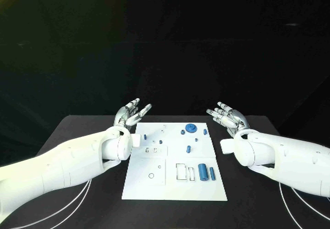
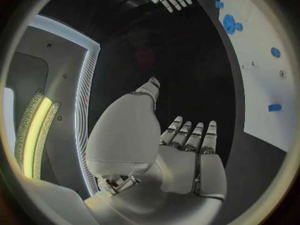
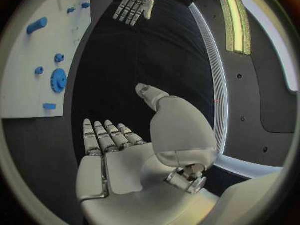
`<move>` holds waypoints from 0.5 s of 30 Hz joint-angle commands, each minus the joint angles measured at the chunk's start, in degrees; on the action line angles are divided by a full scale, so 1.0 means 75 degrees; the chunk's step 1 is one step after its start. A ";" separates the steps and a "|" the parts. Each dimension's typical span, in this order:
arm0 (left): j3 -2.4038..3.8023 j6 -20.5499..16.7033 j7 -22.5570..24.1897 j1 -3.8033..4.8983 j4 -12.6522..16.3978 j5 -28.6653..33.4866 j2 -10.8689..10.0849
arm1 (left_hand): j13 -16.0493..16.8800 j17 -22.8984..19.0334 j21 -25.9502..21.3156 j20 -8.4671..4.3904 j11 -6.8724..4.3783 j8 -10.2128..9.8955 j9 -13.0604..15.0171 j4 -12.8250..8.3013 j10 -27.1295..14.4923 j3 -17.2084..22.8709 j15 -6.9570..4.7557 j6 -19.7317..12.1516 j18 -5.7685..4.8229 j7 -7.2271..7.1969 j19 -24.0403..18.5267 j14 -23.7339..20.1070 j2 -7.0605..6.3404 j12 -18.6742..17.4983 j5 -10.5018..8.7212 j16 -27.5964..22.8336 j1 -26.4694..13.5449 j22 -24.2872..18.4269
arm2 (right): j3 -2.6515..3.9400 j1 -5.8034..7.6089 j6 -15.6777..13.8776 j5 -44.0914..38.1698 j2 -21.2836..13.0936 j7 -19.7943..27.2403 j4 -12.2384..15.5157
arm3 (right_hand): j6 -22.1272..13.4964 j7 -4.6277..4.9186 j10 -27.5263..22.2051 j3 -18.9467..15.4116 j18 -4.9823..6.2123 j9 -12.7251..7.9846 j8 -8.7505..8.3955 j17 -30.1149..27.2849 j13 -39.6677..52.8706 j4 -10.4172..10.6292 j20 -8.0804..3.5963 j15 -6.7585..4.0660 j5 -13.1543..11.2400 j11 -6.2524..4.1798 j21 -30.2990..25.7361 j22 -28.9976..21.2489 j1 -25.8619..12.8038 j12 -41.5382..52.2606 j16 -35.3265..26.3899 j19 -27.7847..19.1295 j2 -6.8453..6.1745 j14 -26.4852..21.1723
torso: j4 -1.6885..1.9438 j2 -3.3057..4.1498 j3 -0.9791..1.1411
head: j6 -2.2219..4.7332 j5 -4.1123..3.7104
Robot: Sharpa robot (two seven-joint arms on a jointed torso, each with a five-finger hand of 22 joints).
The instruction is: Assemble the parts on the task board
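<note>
Hovering over a black table (image 1: 82, 129), the left hand (image 1: 132, 113) and right hand (image 1: 229, 116) flank the far end of a white board (image 1: 175, 188), fingers apart, holding nothing. Small blue parts (image 1: 203, 171) lie scattered on the board between them, including a gear (image 1: 190, 127).

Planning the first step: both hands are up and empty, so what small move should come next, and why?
Probably lower the right hand toward the large blue gear. Both it and the left hand hover open beside the task board's far end, holding nothing, and the gear lies loose nearest the right hand.
</note>
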 commanded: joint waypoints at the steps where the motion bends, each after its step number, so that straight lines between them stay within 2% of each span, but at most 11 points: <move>1: 0.0018 0.1007 0.0057 -0.0009 -0.0167 -0.0144 0.0082 | 0.0016 0.0016 0.0052 0.0122 0.0042 0.0046 0.0027 0.0095 0.0106 0.0046 0.0101 0.0126 0.0105 0.0394 0.0037 0.0042 -0.0030 0.0055 0.0027 0.0042 0.0350 0.0016 | -0.0126 0.0116 0.1555 0.0020 0.0043 -0.0374 -0.0235 | 0.0053 0.1291 0.0028 0.0065 0.0117 0.0013 0.0047 0.0011 0.0011 -0.0002 0.0062 0.0073 0.0048 0.0073 0.0051 0.0018 0.0143 0.0033 0.0049 0.0061 0.0003 0.0036 | -0.0007 0.0007 0.0000 | -0.0005 0.0004; 4: 0.0020 0.1044 0.0057 -0.0010 -0.0202 -0.0146 0.0096 | 0.0016 0.0017 0.0053 0.0122 0.0043 0.0046 0.0027 0.0095 0.0105 0.0047 0.0101 0.0127 0.0107 0.0395 0.0040 0.0046 -0.0028 0.0055 0.0027 0.0043 0.0351 0.0017 | -0.0243 0.0199 0.1850 0.0029 0.0065 -0.0451 -0.0395 | 0.0061 0.1292 0.0050 0.0072 0.0103 0.0015 0.0050 0.0016 0.0013 -0.0011 0.0063 0.0080 0.0049 0.0078 0.0065 0.0026 0.0152 0.0036 0.0055 0.0093 0.0008 0.0063 | -0.0007 0.0007 0.0000 | -0.0005 0.0004; 6: 0.0020 0.1044 0.0057 -0.0010 -0.0202 -0.0146 0.0096 | 0.0016 0.0017 0.0053 0.0122 0.0043 0.0046 0.0027 0.0095 0.0105 0.0047 0.0101 0.0127 0.0107 0.0395 0.0040 0.0046 -0.0028 0.0055 0.0027 0.0043 0.0351 0.0017 | -0.0285 0.0229 0.1955 0.0032 0.0073 -0.0479 -0.0451 | 0.0086 0.1293 0.0081 0.0080 0.0088 0.0022 0.0056 0.0021 0.0017 -0.0023 0.0062 0.0085 0.0051 0.0081 0.0078 0.0032 0.0166 0.0039 0.0060 0.0116 0.0013 0.0091 | -0.0007 0.0007 0.0000 | -0.0005 0.0004; 9: 0.0020 0.1044 0.0057 -0.0010 -0.0202 -0.0146 0.0096 | 0.0017 0.0016 0.0054 0.0122 0.0045 0.0048 0.0029 0.0095 0.0109 0.0048 0.0102 0.0133 0.0111 0.0398 0.0042 0.0045 -0.0023 0.0056 0.0027 0.0043 0.0352 0.0017 | -0.0305 0.0242 0.2003 0.0034 0.0076 -0.0492 -0.0477 | 0.0120 0.1295 0.0127 0.0094 0.0071 0.0031 0.0065 0.0030 0.0021 -0.0047 0.0060 0.0092 0.0052 0.0084 0.0095 0.0039 0.0191 0.0044 0.0069 0.0150 0.0016 0.0138 | -0.0007 0.0007 0.0000 | -0.0005 0.0004; 10: 0.0019 0.1122 0.0052 -0.0009 -0.0208 -0.0145 0.0070 | 0.0017 0.0016 0.0054 0.0122 0.0045 0.0048 0.0029 0.0095 0.0109 0.0048 0.0102 0.0133 0.0111 0.0398 0.0042 0.0045 -0.0023 0.0056 0.0027 0.0043 0.0352 0.0017 | -0.0305 0.0245 0.1810 -0.0059 0.0041 -0.0407 -0.0506 | 0.0142 0.1294 0.0151 0.0101 0.0063 0.0038 0.0071 0.0036 0.0023 -0.0064 0.0058 0.0095 0.0051 0.0085 0.0104 0.0043 0.0208 0.0046 0.0076 0.0166 0.0014 0.0171 | -0.0013 0.0006 -0.0003 | -0.0050 0.0025; 14: 0.0019 0.1127 0.0068 -0.0009 -0.0195 -0.0146 0.0059 | 0.0021 0.0031 0.0073 0.0122 0.0065 0.0055 0.0035 0.0090 0.0134 0.0062 0.0127 0.0165 0.0147 0.0417 0.0100 0.0107 0.0014 0.0062 0.0024 0.0058 0.0363 0.0029 | -0.0304 0.0250 0.1676 -0.0296 0.0041 -0.0310 -0.0531 | 0.0320 0.1295 0.0380 0.0151 0.0043 0.0087 0.0119 0.0074 0.0044 -0.0211 0.0054 0.0105 0.0028 0.0087 0.0172 0.0075 0.0370 0.0073 0.0119 0.0322 -0.0019 0.0379 | -0.0017 0.0008 -0.0001 | -0.0013 0.0030; 15: 0.0019 0.1129 0.0076 -0.0009 -0.0189 -0.0146 0.0052 | 0.0028 0.0057 0.0107 0.0121 0.0094 0.0066 0.0044 0.0089 0.0184 0.0077 0.0195 0.0213 0.0222 0.0447 0.0190 0.0226 0.0042 0.0069 0.0019 0.0088 0.0375 0.0047 | -0.0304 0.0252 0.1623 -0.0376 0.0042 -0.0282 -0.0541 | 0.0407 0.1294 0.0494 0.0169 0.0045 0.0111 0.0143 0.0090 0.0053 -0.0279 0.0052 0.0097 -0.0002 0.0082 0.0202 0.0089 0.0451 0.0084 0.0139 0.0395 -0.0040 0.0477 | -0.0017 0.0008 -0.0001 | -0.0004 0.0030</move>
